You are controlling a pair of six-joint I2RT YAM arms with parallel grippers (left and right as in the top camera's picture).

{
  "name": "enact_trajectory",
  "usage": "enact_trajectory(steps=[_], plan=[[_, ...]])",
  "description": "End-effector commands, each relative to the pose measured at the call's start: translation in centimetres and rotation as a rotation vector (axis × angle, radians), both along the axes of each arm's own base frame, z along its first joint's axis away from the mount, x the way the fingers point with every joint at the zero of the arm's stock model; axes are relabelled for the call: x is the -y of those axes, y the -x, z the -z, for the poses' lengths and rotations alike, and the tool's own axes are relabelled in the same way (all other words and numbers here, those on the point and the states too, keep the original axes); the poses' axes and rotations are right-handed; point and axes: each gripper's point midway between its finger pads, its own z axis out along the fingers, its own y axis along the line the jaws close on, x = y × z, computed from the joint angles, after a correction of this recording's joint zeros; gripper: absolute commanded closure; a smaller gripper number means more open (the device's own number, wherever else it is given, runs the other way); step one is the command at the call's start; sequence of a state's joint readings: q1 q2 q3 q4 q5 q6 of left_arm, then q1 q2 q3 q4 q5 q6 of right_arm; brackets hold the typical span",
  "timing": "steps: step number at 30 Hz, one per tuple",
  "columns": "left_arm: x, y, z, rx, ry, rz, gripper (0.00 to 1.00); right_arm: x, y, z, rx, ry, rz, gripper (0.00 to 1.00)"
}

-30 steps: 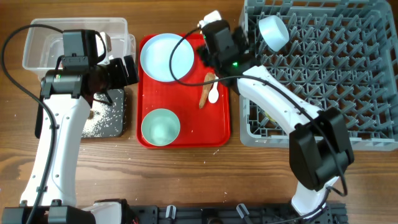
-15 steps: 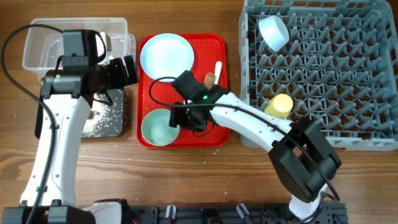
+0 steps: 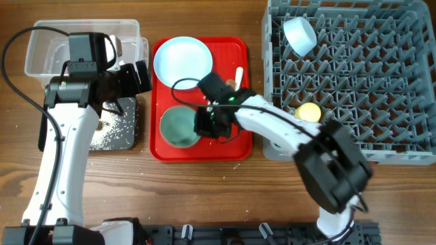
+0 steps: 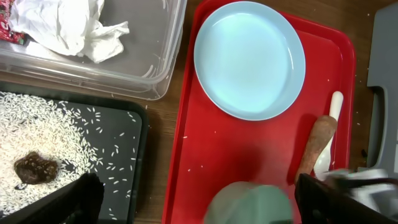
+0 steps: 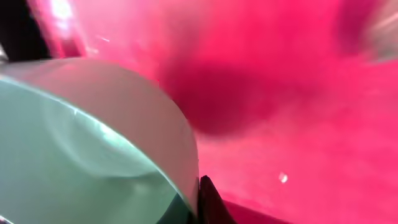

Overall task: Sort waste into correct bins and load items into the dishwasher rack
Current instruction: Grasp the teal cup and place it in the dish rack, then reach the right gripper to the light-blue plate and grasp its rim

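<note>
As right gripper (image 3: 202,124) pinches bowl (image 3: 176,126), red tray (image 3: 231,148)

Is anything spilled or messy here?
Yes. A few stray rice grains lie on the red tray, outside the black tray holding the rest. A brown food piece also lies there beside the white spoon, not in a bin.

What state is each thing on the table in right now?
Mint-green bowl, just above red tray, right gripper at its rim.
Plate, flat, empty.
White bowl, tipped in rack.
Yellow cup, in rack.
Clear tub, holding tissue.
Black tray, strewn with rice.
Left gripper, open, empty.
</note>
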State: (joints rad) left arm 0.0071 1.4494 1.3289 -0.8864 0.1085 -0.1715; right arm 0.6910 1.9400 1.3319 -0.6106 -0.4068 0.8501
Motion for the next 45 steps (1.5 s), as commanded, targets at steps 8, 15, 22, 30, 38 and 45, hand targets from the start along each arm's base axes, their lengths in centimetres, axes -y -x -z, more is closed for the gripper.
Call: enact_trajectory(steps=[8, 15, 22, 30, 38, 45], plan=[[-0.2, -0.3, -0.3, 0.008, -0.004, -0.008, 0.0, 33.9, -4.0, -25.4, 0.839, 1.353, 0.364, 0.96], [-0.3, -0.3, -0.3, 0.008, -0.004, -0.008, 0.0, 33.0, -10.6, -24.1, 0.717, 1.808, 0.006, 0.96], [-0.2, -0.3, -0.3, 0.008, -0.004, -0.008, 0.0, 34.3, -13.3, -17.4, 0.552, 1.842, -0.175, 0.96], [-0.2, -0.3, -0.3, 0.008, -0.004, -0.008, 0.0, 35.5, -14.1, -15.2, 0.543, 1.752, -0.154, 0.96], [-0.2, -0.3, -0.3, 0.008, -0.004, -0.008, 0.0, 34.1, -14.5, -11.1, 0.538, 1.534, -0.258, 0.96], [-0.2, -0.3, -0.3, 0.008, -0.004, -0.008, 0.0, 32.3, -13.7, -10.2, 0.524, 1.51, -0.352, 0.74]])
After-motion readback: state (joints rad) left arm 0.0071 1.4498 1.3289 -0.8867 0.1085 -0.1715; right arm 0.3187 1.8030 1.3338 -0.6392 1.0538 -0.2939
